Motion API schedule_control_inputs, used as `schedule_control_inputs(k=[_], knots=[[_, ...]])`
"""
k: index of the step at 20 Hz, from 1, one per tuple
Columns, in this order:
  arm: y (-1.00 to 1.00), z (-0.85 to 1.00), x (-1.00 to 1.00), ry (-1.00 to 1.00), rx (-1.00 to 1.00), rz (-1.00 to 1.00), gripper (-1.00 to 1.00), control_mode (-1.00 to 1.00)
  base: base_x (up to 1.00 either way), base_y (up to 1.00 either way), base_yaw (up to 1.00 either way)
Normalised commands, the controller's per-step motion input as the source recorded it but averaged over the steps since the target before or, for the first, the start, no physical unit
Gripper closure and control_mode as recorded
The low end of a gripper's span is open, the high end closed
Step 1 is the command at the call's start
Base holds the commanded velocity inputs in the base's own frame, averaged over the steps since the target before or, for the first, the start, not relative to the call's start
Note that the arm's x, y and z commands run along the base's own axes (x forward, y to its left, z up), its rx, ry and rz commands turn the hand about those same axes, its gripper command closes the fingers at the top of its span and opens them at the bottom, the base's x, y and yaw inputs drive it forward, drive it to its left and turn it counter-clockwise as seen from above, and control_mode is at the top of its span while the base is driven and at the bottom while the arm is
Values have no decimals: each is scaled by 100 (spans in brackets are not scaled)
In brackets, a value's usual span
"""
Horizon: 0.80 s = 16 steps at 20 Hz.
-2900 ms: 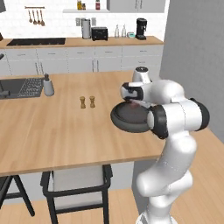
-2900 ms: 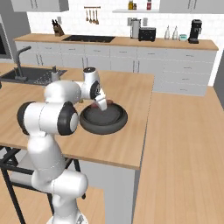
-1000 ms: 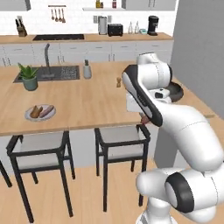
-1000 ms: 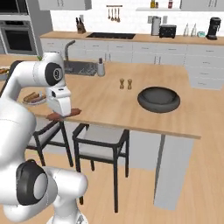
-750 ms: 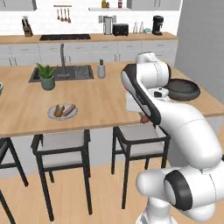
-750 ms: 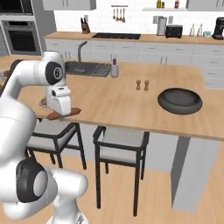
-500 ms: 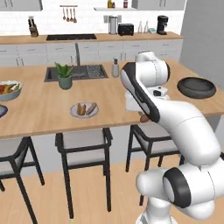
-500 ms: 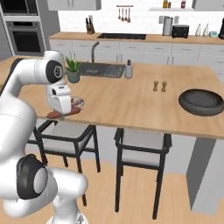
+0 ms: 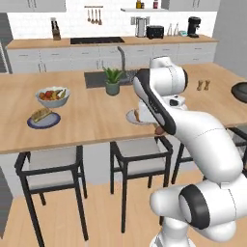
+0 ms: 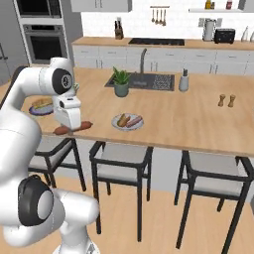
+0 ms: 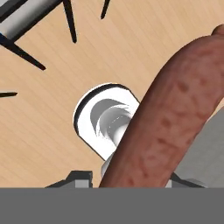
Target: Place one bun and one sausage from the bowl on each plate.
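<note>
A: What's the room?

B: A kitchen, with a long wooden island (image 10: 208, 124) and stools (image 10: 121, 166) tucked under its near edge.

A: Nearest the camera?

B: The gripper (image 10: 72, 130), at the island's near edge, clenched on a sausage (image 10: 73, 128) held crosswise. In the hand view the sausage (image 11: 166, 118) is seen against the floor.

A: And further on?

B: The pale plate (image 10: 127, 121) just inside the near edge, carrying a bun and a sausage. Well to the left, the darker plate (image 9: 43, 120) has a bun on it, beside a fruit bowl (image 9: 52, 96).

A: The dark bowl?

B: At the island's far right, its rim (image 9: 240, 90) just in view. Behind all that, a plant (image 10: 121, 82) and the sink.
</note>
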Motion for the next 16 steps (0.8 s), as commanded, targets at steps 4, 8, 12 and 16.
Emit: schedule_control_inputs(k=[4,8,12,16], knots=[[0,0,0,0,0,0,100,100,0,100,0],[0,0,0,0,0,0,100,100,13,100,-1],[0,0,0,0,0,0,100,100,57,96,-11],[0,0,0,0,0,0,100,100,85,69,-19]])
